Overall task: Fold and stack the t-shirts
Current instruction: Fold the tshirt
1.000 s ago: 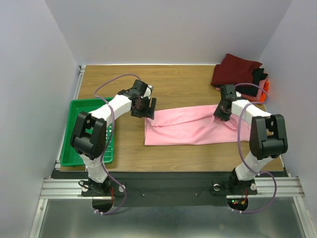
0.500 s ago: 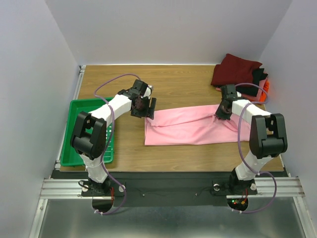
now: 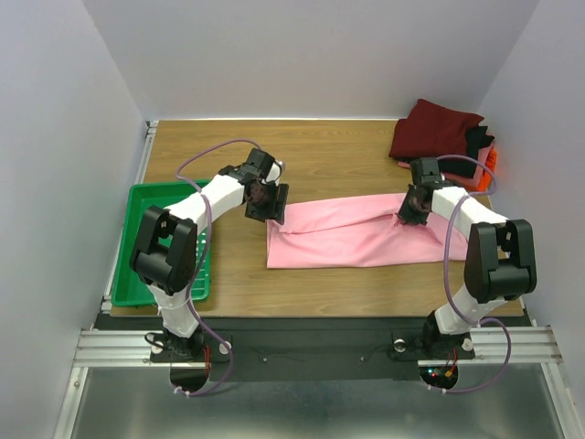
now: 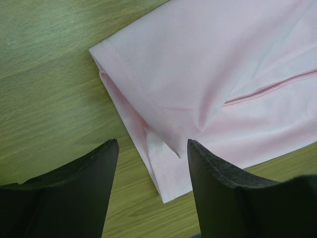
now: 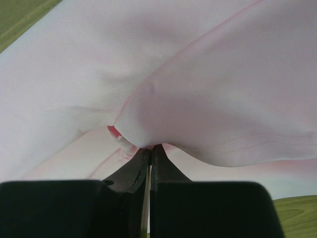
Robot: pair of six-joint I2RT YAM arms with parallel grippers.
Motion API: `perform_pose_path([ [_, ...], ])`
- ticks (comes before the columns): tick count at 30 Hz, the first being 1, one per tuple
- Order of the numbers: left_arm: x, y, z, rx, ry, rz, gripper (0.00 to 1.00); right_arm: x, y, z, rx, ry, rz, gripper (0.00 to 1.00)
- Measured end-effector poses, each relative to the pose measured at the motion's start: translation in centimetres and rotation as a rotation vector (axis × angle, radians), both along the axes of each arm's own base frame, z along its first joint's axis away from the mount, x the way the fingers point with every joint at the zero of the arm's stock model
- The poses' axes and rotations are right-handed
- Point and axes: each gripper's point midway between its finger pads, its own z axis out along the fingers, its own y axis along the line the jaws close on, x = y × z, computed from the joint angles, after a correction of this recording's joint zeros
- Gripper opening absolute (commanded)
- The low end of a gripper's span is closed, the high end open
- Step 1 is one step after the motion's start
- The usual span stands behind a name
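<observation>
The light pink t-shirt (image 3: 352, 233) lies as a long folded band across the middle of the table. My left gripper (image 3: 271, 207) is open and hovers over its left end, whose layered hem corner (image 4: 148, 124) shows between my fingers. My right gripper (image 3: 409, 212) is shut on a pinch of the pink cloth (image 5: 198, 89) near the band's right end, lifting a small fold. A stack of folded shirts sits at the far right: dark red (image 3: 434, 130) on top, black (image 3: 477, 142) and orange-red (image 3: 492, 157) below.
A green plastic tray (image 3: 137, 238) stands at the left edge of the table. Grey walls close in on the left, back and right. Bare wood (image 3: 320, 155) lies behind the pink shirt.
My right gripper has shifted slightly right and toward the near edge with the pink cloth in it. My left gripper has barely moved.
</observation>
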Motion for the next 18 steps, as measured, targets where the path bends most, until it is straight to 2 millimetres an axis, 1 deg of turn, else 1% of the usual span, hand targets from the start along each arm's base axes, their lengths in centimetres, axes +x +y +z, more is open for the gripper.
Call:
perform_pose_path([
  [8, -1.1, -1.2, 0.0, -0.029, 0.032, -0.033, 0.65, -0.3, 0.2, -0.1, 0.009, 0.013, 0.008, 0.00],
  [12, -1.5, -1.7, -0.8, -0.024, 0.060, -0.048, 0.65, -0.4, 0.2, -0.1, 0.012, 0.018, 0.009, 0.00],
  [13, -1.7, -1.7, -1.2, -0.020, 0.072, -0.052, 0.61, -0.4, 0.2, -0.1, 0.012, 0.018, 0.009, 0.00],
  [15, -2.0, -1.7, -1.7, -0.015, 0.093, -0.055, 0.58, -0.5, 0.2, -0.2, 0.012, 0.021, 0.009, 0.00],
  [16, -2.1, -1.7, -1.9, -0.014, 0.103, -0.057, 0.53, -0.7, 0.2, -0.3, 0.012, 0.024, 0.009, 0.00],
  [18, -2.2, -1.8, -2.2, -0.014, 0.113, -0.058, 0.48, -0.8, 0.2, -0.5, 0.012, 0.030, 0.009, 0.00],
])
